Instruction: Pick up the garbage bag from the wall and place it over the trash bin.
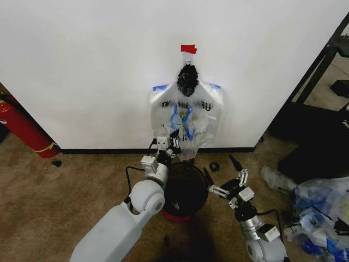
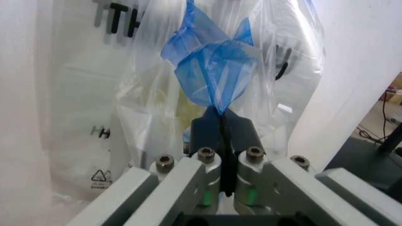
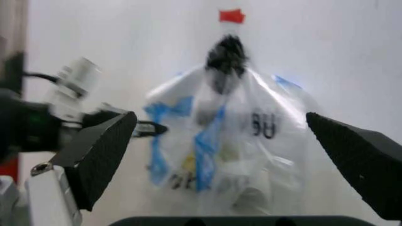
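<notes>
The garbage bag (image 1: 187,121) hangs on the wall (image 1: 98,65) at twelve o'clock above the trash bin (image 1: 185,192), so it is reachable. The left pincer (image 1: 173,144) is pinched tight on the bag's blue fold, ready to pull. The right pincer (image 1: 221,176), at three o'clock of the bin, gapes wide and empty.

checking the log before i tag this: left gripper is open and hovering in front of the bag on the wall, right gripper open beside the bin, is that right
Not quite: the left gripper is not open and hovering. The left wrist view shows its fingers shut on a blue fold of the bag. The rest holds: the bag hangs on the wall, and the right gripper is open beside the bin.
</notes>
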Motion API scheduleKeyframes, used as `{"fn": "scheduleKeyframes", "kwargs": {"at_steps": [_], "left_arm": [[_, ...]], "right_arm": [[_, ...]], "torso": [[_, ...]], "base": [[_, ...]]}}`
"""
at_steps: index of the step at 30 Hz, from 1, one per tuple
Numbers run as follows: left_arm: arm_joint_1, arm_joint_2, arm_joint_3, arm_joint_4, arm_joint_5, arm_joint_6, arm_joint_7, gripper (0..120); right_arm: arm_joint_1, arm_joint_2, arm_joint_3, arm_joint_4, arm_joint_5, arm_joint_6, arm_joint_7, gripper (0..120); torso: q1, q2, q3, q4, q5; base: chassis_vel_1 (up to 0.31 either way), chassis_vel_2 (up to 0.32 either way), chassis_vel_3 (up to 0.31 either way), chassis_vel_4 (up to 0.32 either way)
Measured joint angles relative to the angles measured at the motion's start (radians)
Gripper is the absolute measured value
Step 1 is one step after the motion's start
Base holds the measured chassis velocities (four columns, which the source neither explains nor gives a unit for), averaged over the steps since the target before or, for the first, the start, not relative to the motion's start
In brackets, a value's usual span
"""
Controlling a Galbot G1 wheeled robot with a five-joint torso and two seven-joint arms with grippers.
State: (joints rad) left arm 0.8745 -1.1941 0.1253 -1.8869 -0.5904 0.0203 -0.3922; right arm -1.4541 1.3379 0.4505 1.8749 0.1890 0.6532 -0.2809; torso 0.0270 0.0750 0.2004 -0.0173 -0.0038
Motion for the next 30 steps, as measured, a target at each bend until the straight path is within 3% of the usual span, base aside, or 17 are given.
{"fn": "scheduleKeyframes", "kwargs": {"at_steps": [4,11,20,24,30], "left_arm": [[0.009,0.002,-0.005,-0.006,0.002,-0.001,0.003,0],[0.007,-0.016,0.004,0.005,0.005,-0.002,0.008,0],[-0.016,-0.030,0.025,0.021,0.002,-0.003,0.009,0],[-0.021,-0.033,0.029,0.026,0.001,-0.003,0.008,0],[-0.034,-0.032,0.042,0.030,-0.004,-0.003,0.008,0]], "right_arm": [[0.057,-0.001,-0.018,-0.034,-0.127,-0.051,0.144,100],[0.210,-0.040,-0.050,-0.137,-0.234,-0.096,0.238,100],[0.403,-0.093,-0.118,-0.272,-0.283,-0.115,0.195,100],[0.471,-0.113,-0.159,-0.333,-0.303,-0.102,0.118,100],[0.534,-0.107,-0.174,-0.391,-0.443,-0.086,0.085,100]], "torso": [[0.000,0.000,0.000,0.0001,0.0001],[0.000,0.000,0.000,0.0001,0.0000],[0.000,0.000,0.000,0.0001,0.0000],[0.000,0.000,0.000,-0.0001,0.0000],[0.000,0.000,0.000,-0.0003,0.0000]], "base": [[0.000,0.000,0.000,0.000],[0.000,0.000,0.000,0.000],[0.000,0.000,0.000,0.000],[0.000,0.000,0.000,0.000],[0.000,0.000,0.000,0.000]]}}
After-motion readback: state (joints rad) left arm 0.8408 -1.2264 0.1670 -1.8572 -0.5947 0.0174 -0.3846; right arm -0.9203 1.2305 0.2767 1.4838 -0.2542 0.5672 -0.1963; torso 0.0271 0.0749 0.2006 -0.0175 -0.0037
